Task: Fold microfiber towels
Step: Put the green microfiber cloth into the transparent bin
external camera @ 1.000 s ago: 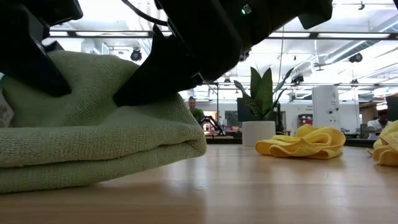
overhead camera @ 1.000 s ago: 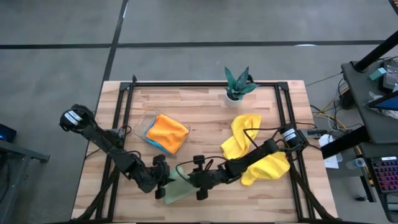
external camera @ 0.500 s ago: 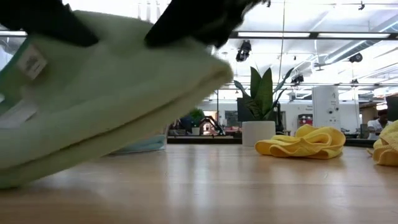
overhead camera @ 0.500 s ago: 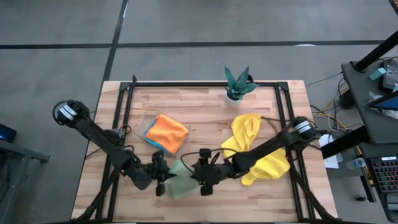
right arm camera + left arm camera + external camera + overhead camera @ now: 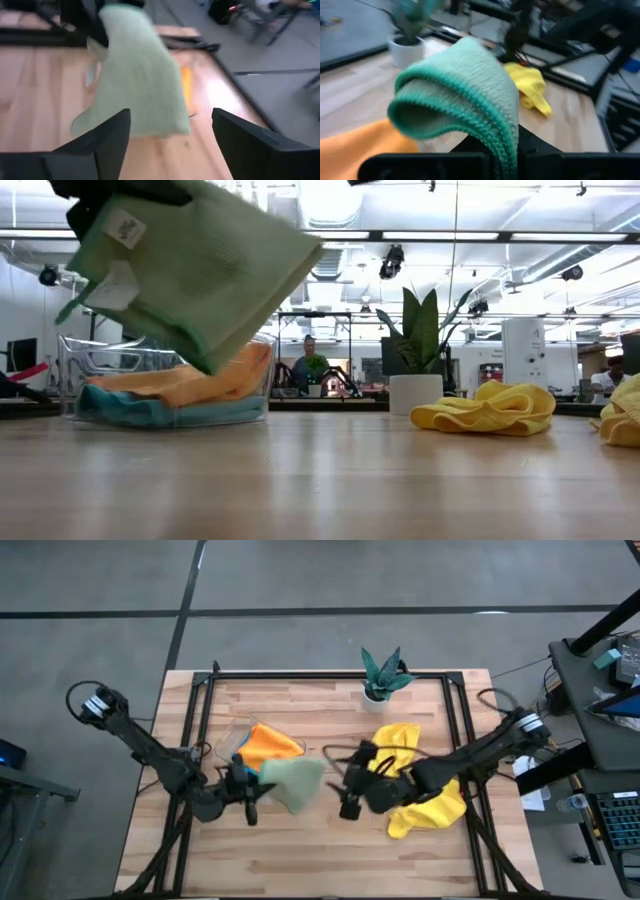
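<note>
pale green folded towel [image 5: 297,782], pinched in the left tool [image 5: 247,790] above the table [image 5: 330,840] beside the tray [image 5: 238,743] of orange towel [image 5: 270,743]; right tool [image 5: 350,785] spread, clear; lower flat to keep folds.

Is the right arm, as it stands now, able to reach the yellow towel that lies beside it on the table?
Probably yes. The right gripper is open and holds nothing, and the yellow towel lies uncovered just beside its arm. The left gripper holds the green towel on the other side, out of the way.
</note>
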Controlling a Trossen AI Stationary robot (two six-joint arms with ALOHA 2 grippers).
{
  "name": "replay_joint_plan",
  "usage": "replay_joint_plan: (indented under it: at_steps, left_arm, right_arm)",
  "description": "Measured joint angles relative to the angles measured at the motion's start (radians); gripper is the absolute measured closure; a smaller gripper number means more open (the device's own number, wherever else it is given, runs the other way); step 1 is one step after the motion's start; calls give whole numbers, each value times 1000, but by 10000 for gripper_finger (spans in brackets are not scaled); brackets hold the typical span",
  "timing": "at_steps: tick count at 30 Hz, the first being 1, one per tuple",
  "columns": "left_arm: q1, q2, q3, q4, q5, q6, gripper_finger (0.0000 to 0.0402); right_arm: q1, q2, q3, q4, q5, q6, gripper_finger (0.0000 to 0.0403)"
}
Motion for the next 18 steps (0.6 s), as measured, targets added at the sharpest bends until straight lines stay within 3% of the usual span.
replay_joint_plan:
  at_steps: [4,9,11,18]
  left_arm:
    - [16,-60,-44,16,-149,-45,401]
    - [23,-108,-95,27,-502,-199,401]
    - [31,-119,-121,29,-593,-302,401]
    - [130,-77,-214,95,-605,-874,401]
  right_arm:
    - [0,-73,-8,-29,23,3,132]
    - [1,-114,-28,-53,20,0,138]
    - [1,-123,-48,-52,20,8,140]
    - [0,-129,-118,-40,29,29,144]
